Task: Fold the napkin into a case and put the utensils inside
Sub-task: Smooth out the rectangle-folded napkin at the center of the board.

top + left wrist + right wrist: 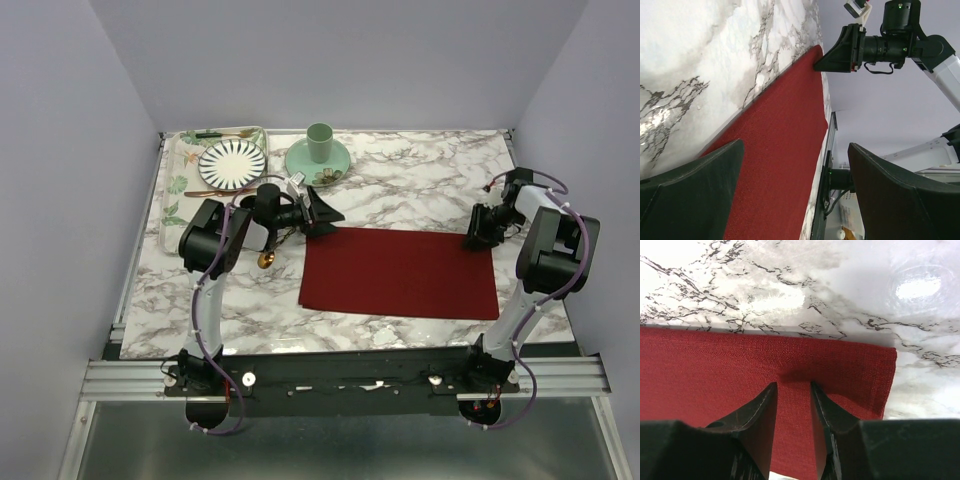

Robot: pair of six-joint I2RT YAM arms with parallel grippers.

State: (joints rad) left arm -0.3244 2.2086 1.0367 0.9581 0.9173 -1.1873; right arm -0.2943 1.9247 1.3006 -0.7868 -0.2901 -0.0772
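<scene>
Left gripper [322,212]: jaws fully spread, holding nothing, hovering at the far left corner of the napkin [400,272].
Right gripper [792,385]: jaws narrowly apart, tips touching the cloth's far right corner; no grip evident.
Count: one napkin, a flat rectangle at mid tabletop [420,170]; one gold spoon [266,259] beside its left edge.

A robot-lab test booth: plain lilac walls [330,60] box in a marble-top table [420,170] fronted by an aluminium rail [560,375].
</scene>
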